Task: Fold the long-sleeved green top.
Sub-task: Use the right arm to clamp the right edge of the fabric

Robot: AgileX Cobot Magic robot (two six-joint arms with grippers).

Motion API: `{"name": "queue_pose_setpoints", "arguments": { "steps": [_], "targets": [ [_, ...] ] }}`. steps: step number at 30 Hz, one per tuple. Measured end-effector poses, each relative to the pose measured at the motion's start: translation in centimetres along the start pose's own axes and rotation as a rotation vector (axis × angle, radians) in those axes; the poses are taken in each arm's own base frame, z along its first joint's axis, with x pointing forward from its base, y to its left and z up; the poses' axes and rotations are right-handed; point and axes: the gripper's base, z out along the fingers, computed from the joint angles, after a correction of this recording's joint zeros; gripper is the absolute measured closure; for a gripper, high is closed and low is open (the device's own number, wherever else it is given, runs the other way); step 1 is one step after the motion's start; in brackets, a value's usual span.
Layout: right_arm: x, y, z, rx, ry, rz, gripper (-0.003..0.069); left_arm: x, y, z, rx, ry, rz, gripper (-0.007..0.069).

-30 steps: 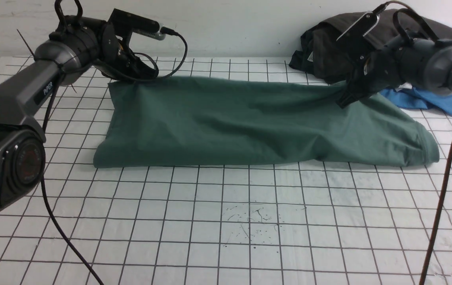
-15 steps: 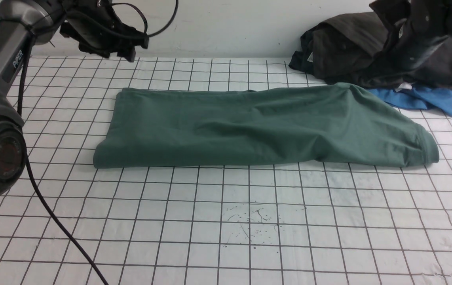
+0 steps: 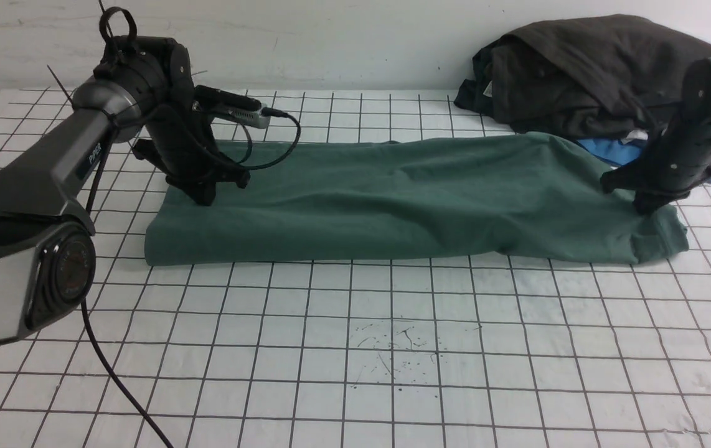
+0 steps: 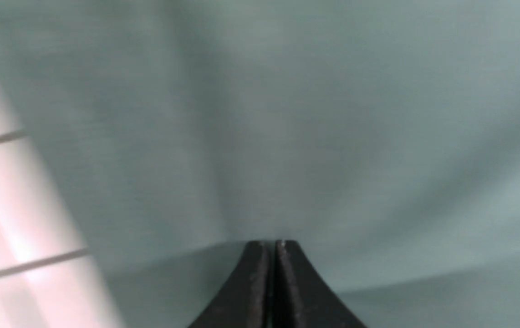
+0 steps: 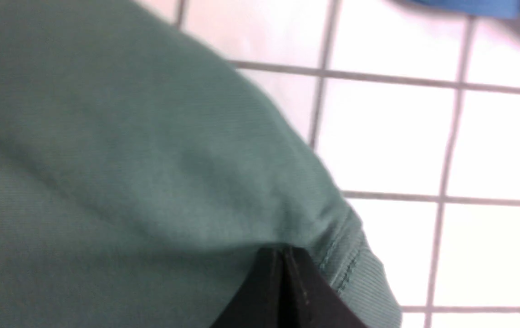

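The green long-sleeved top (image 3: 405,199) lies as a long folded band across the middle of the gridded table. My left gripper (image 3: 206,198) points down with its tips on the top's left end. In the left wrist view its jaws (image 4: 272,242) are shut, tips touching the green cloth (image 4: 287,114), nothing between them. My right gripper (image 3: 645,208) rests on the top's right end. In the right wrist view it (image 5: 283,248) is shut, tips pressing the fabric (image 5: 105,159) beside a ribbed, stitched edge (image 5: 360,269).
A dark charcoal-grey garment (image 3: 586,74) is heaped at the back right against the wall, with a bright blue garment (image 3: 607,151) peeking out beneath it behind the top's right end. The left arm's black cable (image 3: 106,367) trails over the table's front left.
Both arms came down from a raised position near the back onto the top's two ends. Both grippers went from partly open to shut.
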Motion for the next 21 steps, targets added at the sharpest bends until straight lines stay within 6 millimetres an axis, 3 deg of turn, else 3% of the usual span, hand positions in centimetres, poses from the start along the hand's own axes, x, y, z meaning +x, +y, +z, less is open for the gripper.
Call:
{"name": "queue_pose_setpoints", "arguments": {
  "steps": [5, 6, 9, 11, 12, 14, 15, 16, 17, 19, 20, 21],
  "targets": [
    [-2.6, 2.7, -3.4, -0.178, -0.120, 0.009, 0.0671, -0.9, 0.8, -3.6, -0.042, -0.065, -0.004, 0.0622],
    [-3.5, 4.5, -4.1, -0.256, -0.196, -0.001, 0.0671, -1.6, 0.4, -6.2, -0.023, -0.133, -0.009, 0.0622],
    [-4.4, 7.5, -3.5, -0.383, -0.290, -0.016, 0.0671, -2.3, -1.0, -10.8, 0.022, -0.238, -0.003, 0.0622],
    [-4.3, 8.9, -1.1, -0.416, -0.304, -0.037, 0.0671, -2.5, -1.9, -13.2, 0.040, -0.290, 0.010, 0.0622],
    [-4.3, 8.9, -0.8, -0.415, -0.302, -0.036, 0.0671, -2.5, -2.0, -13.7, 0.041, -0.298, 0.013, 0.0622],
    [-3.7, 9.2, 3.2, -0.402, -0.291, -0.038, 0.0671, -2.5, -2.8, -15.9, 0.044, -0.332, 0.054, 0.0622],
    [-3.5, 9.0, 4.1, -0.401, -0.289, -0.012, 0.0671, -2.3, -2.9, -16.8, 0.042, -0.342, 0.065, 0.0622],
    [-3.5, 9.0, 4.1, -0.403, -0.290, -0.006, 0.0671, -2.3, -2.9, -17.0, 0.041, -0.345, 0.067, 0.0622],
    [-4.0, 8.1, 3.8, -0.392, -0.317, 0.040, 0.0671, -2.1, -2.8, -18.9, 0.033, -0.377, 0.077, 0.0622],
    [-4.5, 7.3, 3.2, -0.384, -0.333, 0.075, 0.0671, -1.8, -2.7, -20.2, 0.024, -0.399, 0.077, 0.0622],
    [-5.2, 5.8, 1.6, -0.363, -0.349, 0.097, 0.0666, -1.3, -2.4, -22.9, 0.011, -0.447, 0.074, 0.0622],
    [-5.6, 5.1, 0.6, -0.350, -0.346, 0.095, 0.0661, -1.0, -2.3, -24.3, 0.006, -0.472, 0.071, 0.0622]
  ]
}}
